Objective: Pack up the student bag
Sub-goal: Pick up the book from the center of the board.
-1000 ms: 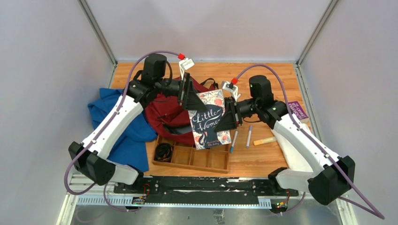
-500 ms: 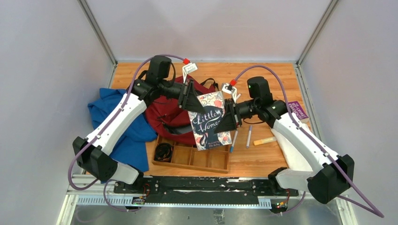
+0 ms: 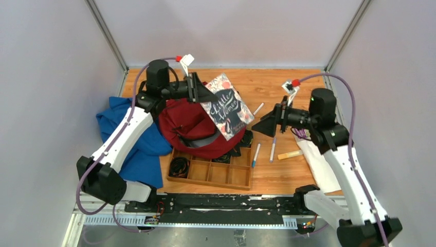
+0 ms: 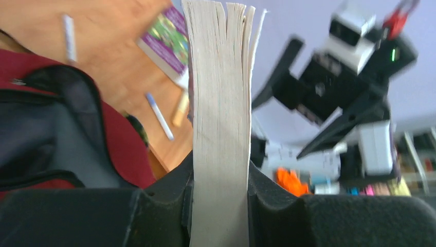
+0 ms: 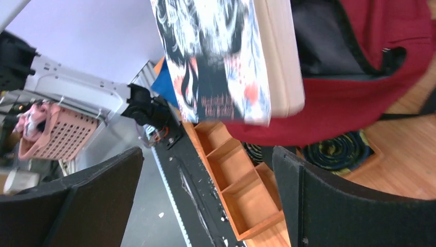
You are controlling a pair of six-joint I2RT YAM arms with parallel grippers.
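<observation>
The student bag (image 3: 187, 123) is a dark red backpack lying open in the middle of the table, its dark lining (image 4: 46, 139) facing up. My left gripper (image 3: 199, 93) is shut on one edge of a "Little Women" paperback (image 3: 227, 106) and holds it tilted above the bag's right side. In the left wrist view the page block (image 4: 221, 118) stands clamped in my left gripper (image 4: 220, 180). My right gripper (image 3: 268, 125) hangs open to the right of the book, apart from it. The right wrist view shows the book (image 5: 216, 56) and bag (image 5: 360, 108) beyond that empty gripper (image 5: 205, 198).
A wooden compartment tray (image 3: 226, 176) sits in front of the bag, with a coiled cable (image 3: 179, 166) in its left cell. A blue cloth (image 3: 128, 144) lies left. Pens (image 3: 255, 154), a yellow marker (image 3: 290, 154), a purple book (image 4: 172, 46) and white paper (image 3: 316, 159) lie right.
My right gripper opened, let go of the book and drew back to the right. My left gripper closed on the book and swung it back over the bag.
</observation>
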